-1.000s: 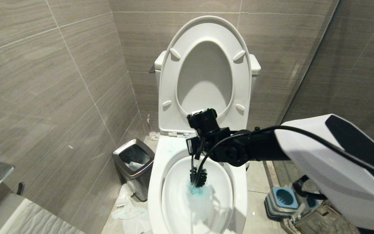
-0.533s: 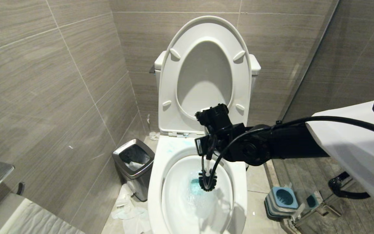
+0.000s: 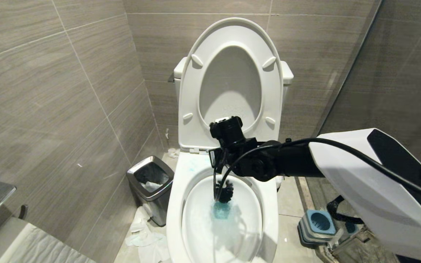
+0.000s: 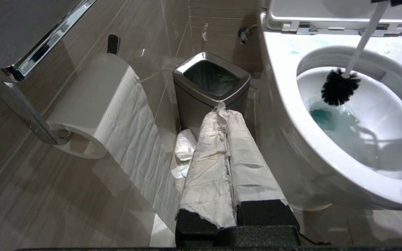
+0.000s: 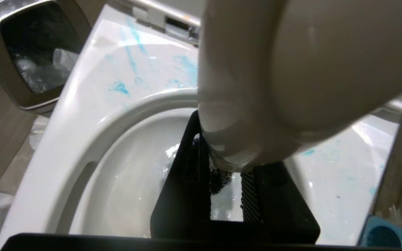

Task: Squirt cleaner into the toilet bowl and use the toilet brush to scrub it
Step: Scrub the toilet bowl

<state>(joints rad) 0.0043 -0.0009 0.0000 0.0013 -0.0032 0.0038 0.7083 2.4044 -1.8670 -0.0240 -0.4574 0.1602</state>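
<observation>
- Your right gripper (image 5: 227, 174) pinches the toilet brush (image 3: 225, 191) by its white handle, above the far part of the toilet bowl (image 3: 175, 204).
- Its black bristle head sits inside the bowl, just above the turquoise cleaner (image 3: 220, 210).
- Your left gripper (image 4: 227, 146), pressed together, sits near the bin (image 4: 211, 78).

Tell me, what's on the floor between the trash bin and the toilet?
Crumpled white paper lies between the bin and the toilet bowl, seen in the left wrist view.

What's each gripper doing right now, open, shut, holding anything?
Left gripper: shut, empty, parked low beside the toilet bowl.
Right gripper: shut on the toilet brush, its head down in the bowl.
</observation>
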